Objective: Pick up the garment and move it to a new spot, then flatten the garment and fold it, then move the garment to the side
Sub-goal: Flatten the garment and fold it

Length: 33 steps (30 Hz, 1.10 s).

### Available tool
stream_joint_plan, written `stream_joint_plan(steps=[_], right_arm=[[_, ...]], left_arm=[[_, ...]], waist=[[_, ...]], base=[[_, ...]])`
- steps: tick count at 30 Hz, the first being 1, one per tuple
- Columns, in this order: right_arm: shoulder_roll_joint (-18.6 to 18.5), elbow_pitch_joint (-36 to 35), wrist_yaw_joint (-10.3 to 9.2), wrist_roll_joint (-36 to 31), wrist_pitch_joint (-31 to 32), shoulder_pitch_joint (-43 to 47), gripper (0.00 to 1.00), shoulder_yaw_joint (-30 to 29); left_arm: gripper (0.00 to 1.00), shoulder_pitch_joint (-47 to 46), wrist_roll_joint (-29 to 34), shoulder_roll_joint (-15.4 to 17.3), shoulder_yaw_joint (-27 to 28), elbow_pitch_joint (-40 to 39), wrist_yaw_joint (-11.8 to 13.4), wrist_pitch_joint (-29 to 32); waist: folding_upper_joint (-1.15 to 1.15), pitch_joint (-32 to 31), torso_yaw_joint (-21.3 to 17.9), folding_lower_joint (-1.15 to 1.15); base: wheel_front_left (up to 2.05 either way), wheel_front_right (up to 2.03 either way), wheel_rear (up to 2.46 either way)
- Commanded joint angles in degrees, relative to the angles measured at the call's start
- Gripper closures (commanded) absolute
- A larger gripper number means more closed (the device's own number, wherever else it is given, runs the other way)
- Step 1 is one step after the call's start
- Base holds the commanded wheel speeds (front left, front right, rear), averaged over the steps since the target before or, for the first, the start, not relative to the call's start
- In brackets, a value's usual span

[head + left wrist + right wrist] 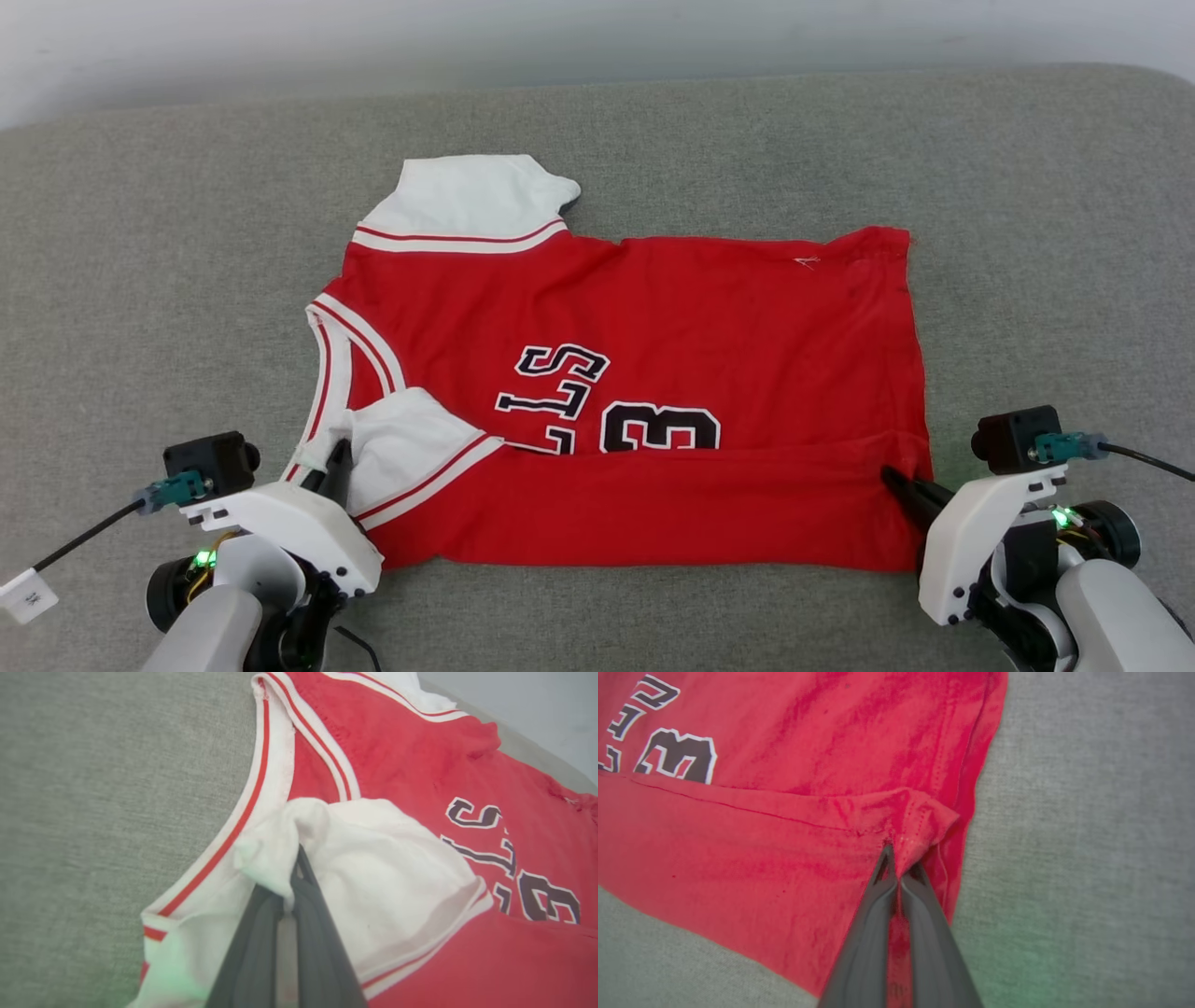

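- The red basketball jersey (653, 317) lies spread on the grey cushioned surface (140, 280), its near edge folded up over the number.
- The left end effector (338, 457) is clamped on the near white sleeve (383, 868).
- The right end effector (892, 478) is clamped on the folded hem corner (920, 816).

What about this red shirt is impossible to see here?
Head view: the shirt folds over itself, covering the lower part of its lettering.
Left wrist view: the left tool blocks part of the white sleeve behind it.
Right wrist view: the picture's left edge cuts off the lettering.
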Motion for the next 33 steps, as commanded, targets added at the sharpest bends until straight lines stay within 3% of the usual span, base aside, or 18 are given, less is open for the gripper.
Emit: stream_joint_plan(steps=[1, 2, 3, 9, 17, 22, 28, 33], right_arm=[[0.1, 1.8, -0.06, 0.0, -0.7, -0.4, 0.56, 0.9], [0.1, 2.5, -0.06, 0.0, -1.1, -0.5, 0.06, 1.4], [0.1, 2.9, -0.07, 0.3, -2.0, -0.7, 0.0, 1.7], [-0.5, 2.1, -0.06, 0.3, -11.6, -0.1, 0.0, 1.9], [-0.8, -2.9, -0.04, -4.0, -23.8, 2.9, 0.0, -0.4], [0.4, -7.7, -0.04, -7.4, -27.1, 5.3, 0.0, -2.8], [2.9, -14.4, -0.04, -10.7, -26.4, 8.4, 0.0, -5.9], [5.1, -18.6, -0.04, -12.2, -25.6, 9.7, 0.0, -6.3]], left_arm=[[0.45, -1.5, -0.2, -0.4, -0.1, 2.1, -0.8, -0.2], [0.0, -2.0, -0.5, -0.7, -0.2, 3.5, -1.2, -0.2], [0.0, -2.3, -0.5, -1.0, -0.3, 4.6, -1.6, -0.4], [0.0, -2.9, -1.1, -0.7, 0.6, 9.0, -3.2, -2.3], [0.0, -0.4, -2.0, 4.0, 2.0, 5.4, -2.7, 0.7], [0.0, 1.3, -2.9, 9.2, 2.0, -1.7, -0.7, 8.4], [0.0, 3.8, -5.5, 15.6, 1.7, -8.9, 3.0, 21.3], [0.0, 6.5, -8.7, 18.1, 2.2, -11.7, 6.2, 28.8]], waist=[[0.0, 0.1, -0.2, -0.01], [0.0, 0.0, -0.3, -0.01], [0.0, 0.0, -0.3, -0.01], [0.0, -2.2, -0.6, -0.01], [0.0, -7.1, -1.5, -0.01], [0.0, -8.5, -2.1, -0.01], [0.0, -6.9, -3.6, -0.01], [0.0, -3.9, -5.5, -0.01]], base=[[0.0, 0.0, 0.0], [0.0, 0.0, 0.0], [0.0, 0.0, 0.0], [0.0, 0.0, 0.0], [0.0, 0.0, 0.0], [0.0, 0.0, 0.0], [0.0, 0.0, 0.0], [0.0, 0.0, 0.0]])
